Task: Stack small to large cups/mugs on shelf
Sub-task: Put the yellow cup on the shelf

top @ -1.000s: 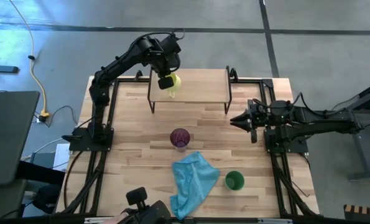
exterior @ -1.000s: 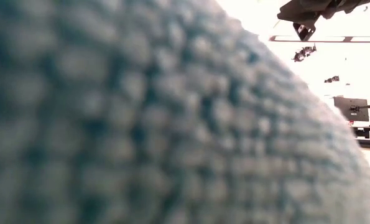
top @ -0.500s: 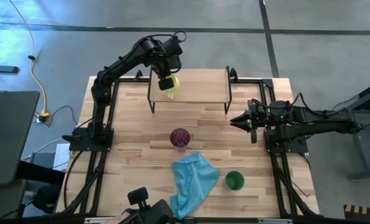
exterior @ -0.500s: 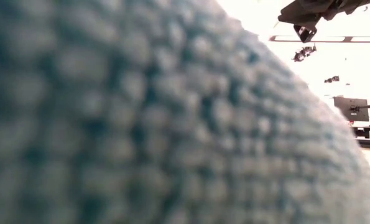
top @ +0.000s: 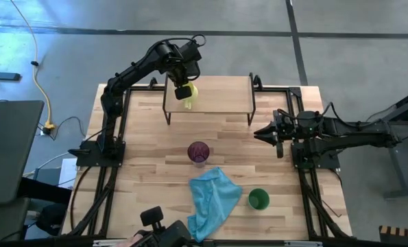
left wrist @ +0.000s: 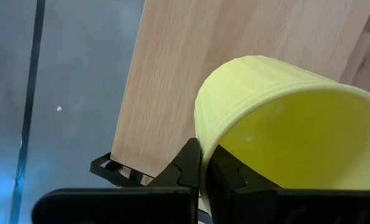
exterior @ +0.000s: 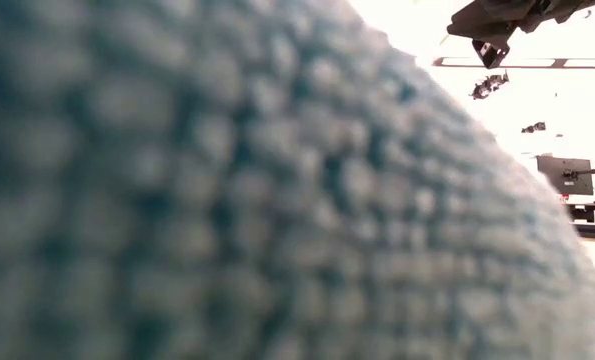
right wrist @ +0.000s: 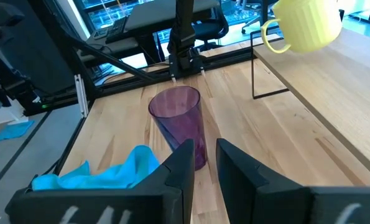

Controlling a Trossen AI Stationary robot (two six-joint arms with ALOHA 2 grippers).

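Shelf (top: 221, 95) sits at the table's far edge. Purple cup (top: 198, 152) at table centre, green cup (top: 258, 200) near right: light, rigid, likely slick; best gripped at the rim wall. Yellow-green mug (top: 190, 92) is held over the shelf's left end, left gripper (top: 183, 90) clamped on its rim. Right gripper (top: 269, 131) is parked right, fingers slightly apart, empty.

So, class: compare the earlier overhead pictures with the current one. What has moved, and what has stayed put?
The left claw, shut on the yellow-green mug, stayed put over the shelf. Nothing was released. The right claw, purple cup, green cup and blue cloth stayed as they were.
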